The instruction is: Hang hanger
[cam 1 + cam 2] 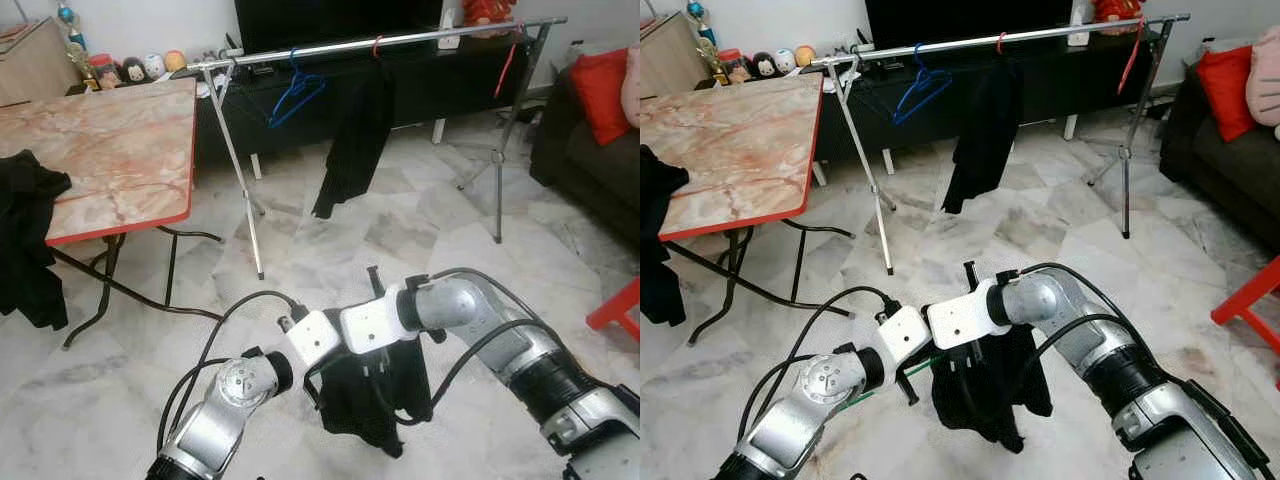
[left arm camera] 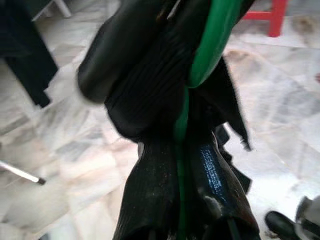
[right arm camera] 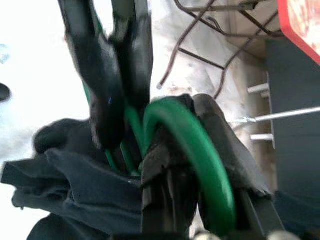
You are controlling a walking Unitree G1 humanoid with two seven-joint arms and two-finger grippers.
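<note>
Green hanger [image 3: 200,150] with black garment [image 1: 985,395] gripped by both end effectors, left [image 2: 175,165], right [image 3: 165,200], lower centre; wrist views reveal green wire clamped; rail [image 1: 380,42] upper frame.

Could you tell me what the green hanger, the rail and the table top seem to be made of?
Hanger: likely smooth plastic or plastic-coated wire, given its even green sheen. Rail: polished metal tube with bright reflections. Table top: glossy marble-patterned surface with a red edge, probably laminate rather than stone.

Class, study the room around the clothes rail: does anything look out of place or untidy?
Yes. A black garment is slumped over the edge of the table, dangling instead of hanging on the rail like the other garment.
</note>
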